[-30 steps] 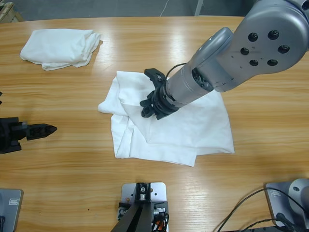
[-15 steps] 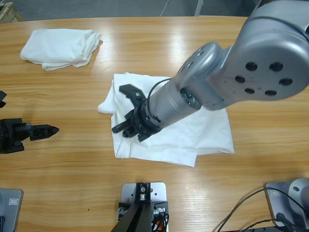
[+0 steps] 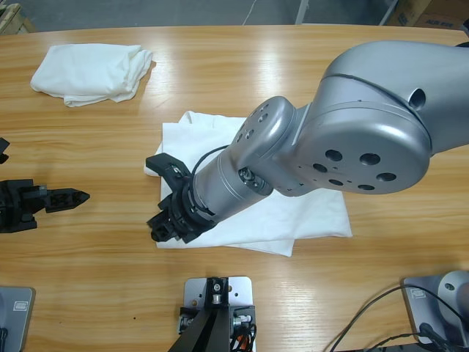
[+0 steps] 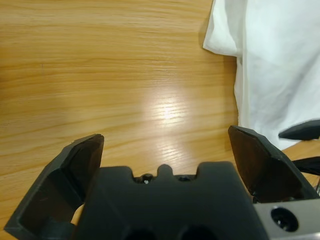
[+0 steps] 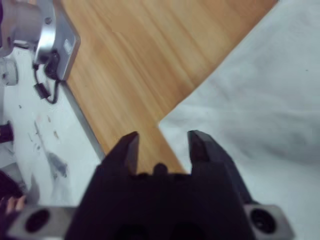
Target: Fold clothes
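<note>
White T-shirt [image 3: 315, 209] mid-table, right tool [image 3: 174, 213] part-open at its corner, left tool [image 3: 69, 196] open, folded shirt [image 3: 91, 71] far.

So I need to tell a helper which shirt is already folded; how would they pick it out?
Start at the long wooden table seen from above and go to its far left corner. The folded shirt lies there alone as a small thick bundle, unlike the larger shirt spread flat mid-table under the arm.
</note>
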